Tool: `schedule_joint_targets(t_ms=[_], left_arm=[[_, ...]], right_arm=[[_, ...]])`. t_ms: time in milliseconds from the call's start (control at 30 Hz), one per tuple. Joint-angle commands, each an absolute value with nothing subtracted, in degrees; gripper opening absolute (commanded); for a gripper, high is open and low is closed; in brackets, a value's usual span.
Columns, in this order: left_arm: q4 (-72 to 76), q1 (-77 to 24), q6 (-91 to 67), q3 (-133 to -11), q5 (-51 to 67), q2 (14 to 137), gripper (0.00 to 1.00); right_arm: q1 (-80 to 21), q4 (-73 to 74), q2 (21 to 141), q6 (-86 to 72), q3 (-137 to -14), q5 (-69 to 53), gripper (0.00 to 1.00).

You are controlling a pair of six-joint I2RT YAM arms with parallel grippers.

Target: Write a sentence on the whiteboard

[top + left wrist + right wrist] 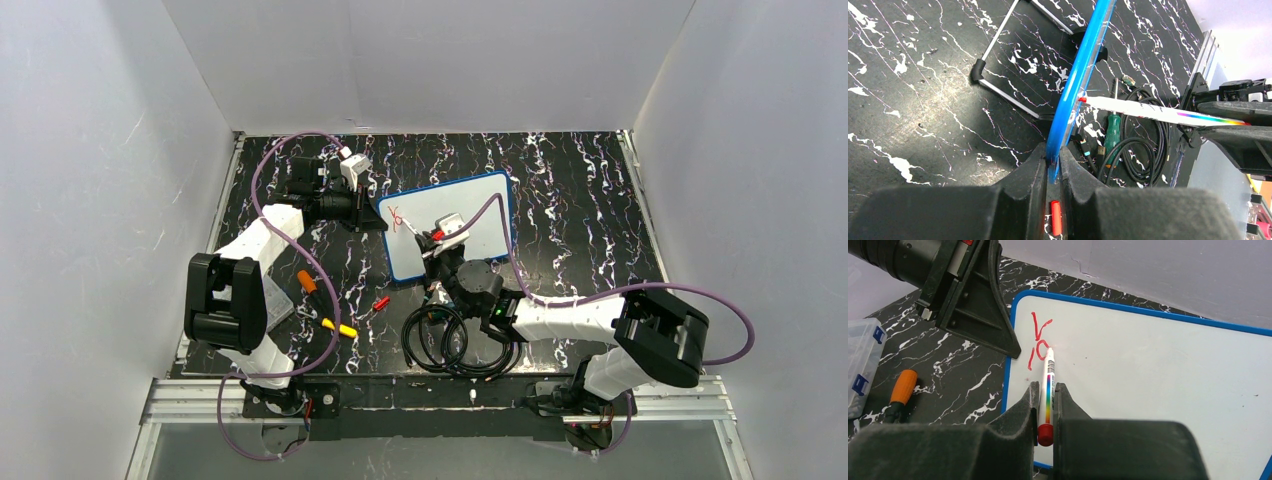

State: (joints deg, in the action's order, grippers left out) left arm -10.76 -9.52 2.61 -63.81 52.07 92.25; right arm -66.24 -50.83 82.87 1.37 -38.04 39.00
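The whiteboard (470, 225), white with a blue frame, stands tilted on the black marbled table; it also shows in the right wrist view (1148, 375) and edge-on in the left wrist view (1078, 85). My left gripper (1053, 155) is shut on its blue left edge (380, 222). My right gripper (1047, 390) is shut on a white marker (1049, 380) with a rainbow stripe and red end. The marker's tip touches the board beside the sentence (1040, 337), which reads as red strokes "Yo" near the top left corner (398, 215).
A coiled black cable (450, 340) lies near the right arm. An orange-handled tool (308, 283), a yellow piece (342, 328) and a red marker cap (381, 303) lie front left. A clear plastic box (860, 365) sits left. The board's wire stand (998, 55) is behind it.
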Motion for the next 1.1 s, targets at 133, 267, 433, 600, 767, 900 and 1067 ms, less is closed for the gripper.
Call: schedule_joint_targets(t_ms=[133,267,433,600,767,900,1067], left_arm=[[-12.2,-9.7,3.6,-64.6,52.7,88.9,0.00],[-12.2,-9.7,3.7,-64.6,52.7,88.9,0.00],[-12.3,-9.7,3.7,-64.6,52.6,88.9,0.00],[-12.3,-9.7,3.8,-64.7,52.7,88.9,0.00],[-12.3,-9.7,3.8,-64.6,52.7,88.9,0.00],[-12.4,-9.7,3.8,-64.6,52.7,88.9,0.00],[-12.4,-9.7,3.8,-64.6,52.7,88.9,0.00]], right_arm=[[-66.1,-55.3,82.0,3.1,-40.1,41.2,0.01],[-66.0,-55.9,82.9,3.5,-40.3,41.4,0.01],[-66.0,-55.9,83.4,3.9,-40.3,41.6,0.01],[-66.0,-54.3,82.9,2.5,-39.0,41.2,0.01],[-66.2,-52.2,81.6,0.5,-37.3,40.9,0.01],[-66.4,-50.5,80.7,-0.9,-36.1,40.9,0.01],[-66.6,-50.2,80.2,-1.3,-35.4,42.1,0.01]])
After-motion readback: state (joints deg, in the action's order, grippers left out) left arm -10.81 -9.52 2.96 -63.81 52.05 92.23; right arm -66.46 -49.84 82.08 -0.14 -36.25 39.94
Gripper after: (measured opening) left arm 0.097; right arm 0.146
